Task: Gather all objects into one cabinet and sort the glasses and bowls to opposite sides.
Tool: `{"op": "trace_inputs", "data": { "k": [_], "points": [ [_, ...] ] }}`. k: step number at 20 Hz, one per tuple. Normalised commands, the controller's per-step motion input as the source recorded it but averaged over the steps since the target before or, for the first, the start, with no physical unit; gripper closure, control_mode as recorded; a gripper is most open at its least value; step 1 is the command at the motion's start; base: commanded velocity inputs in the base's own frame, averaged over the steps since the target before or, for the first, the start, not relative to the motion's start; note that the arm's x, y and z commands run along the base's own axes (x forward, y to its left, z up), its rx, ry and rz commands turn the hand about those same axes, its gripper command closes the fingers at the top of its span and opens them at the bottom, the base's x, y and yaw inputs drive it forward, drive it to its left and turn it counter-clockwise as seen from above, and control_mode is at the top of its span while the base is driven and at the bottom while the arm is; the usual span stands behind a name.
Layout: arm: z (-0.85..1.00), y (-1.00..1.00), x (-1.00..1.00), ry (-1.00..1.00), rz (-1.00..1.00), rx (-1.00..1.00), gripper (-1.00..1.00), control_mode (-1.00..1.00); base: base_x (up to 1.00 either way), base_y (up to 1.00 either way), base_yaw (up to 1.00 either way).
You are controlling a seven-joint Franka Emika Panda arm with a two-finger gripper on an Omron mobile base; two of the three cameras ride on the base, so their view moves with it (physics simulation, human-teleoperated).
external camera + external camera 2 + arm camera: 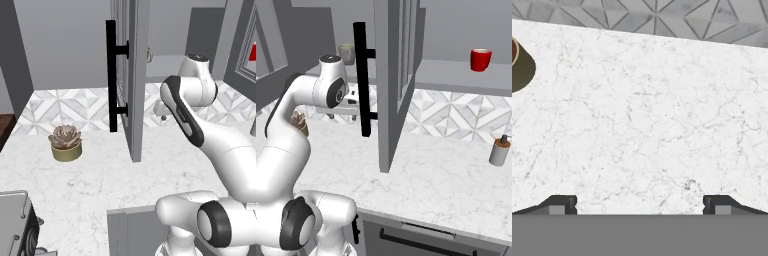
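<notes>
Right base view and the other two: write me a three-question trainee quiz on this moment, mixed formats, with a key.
1. True or false: the red cup stands on the cabinet shelf.
2. The soap dispenser stands on: A) the shelf B) the counter C) the floor.
3. Fill in: in the hand view the gripper is ____, with nothing between its fingertips.

Key: 1 true; 2 B; 3 open.
</notes>
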Motion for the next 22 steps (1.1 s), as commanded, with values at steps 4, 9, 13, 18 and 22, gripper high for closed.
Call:
{"op": "trace_inputs", "data": {
  "k": [4, 9, 13, 18, 22],
  "points": [
    [0.0, 0.0, 0.0, 0.0, 0.0, 0.0, -1.0, 1.0, 0.0, 0.0, 0.0],
    [0.02, 0.0, 0.0, 0.0, 0.0, 0.0, -1.0, -1.0, 0.0, 0.0, 0.0],
    [0.42, 0.0, 0.0, -0.05, 0.0, 0.0, -1.0, -1.0, 0.0, 0.0, 0.0],
    [0.62, -0.01, 0.0, -0.11, 0.0, 0.0, -1.0, -1.0, 0.0, 0.0, 0.0],
    [0.58, 0.0, 0.0, -0.17, 0.0, 0.0, -1.0, -1.0, 0.0, 0.0, 0.0]
  ]
}}
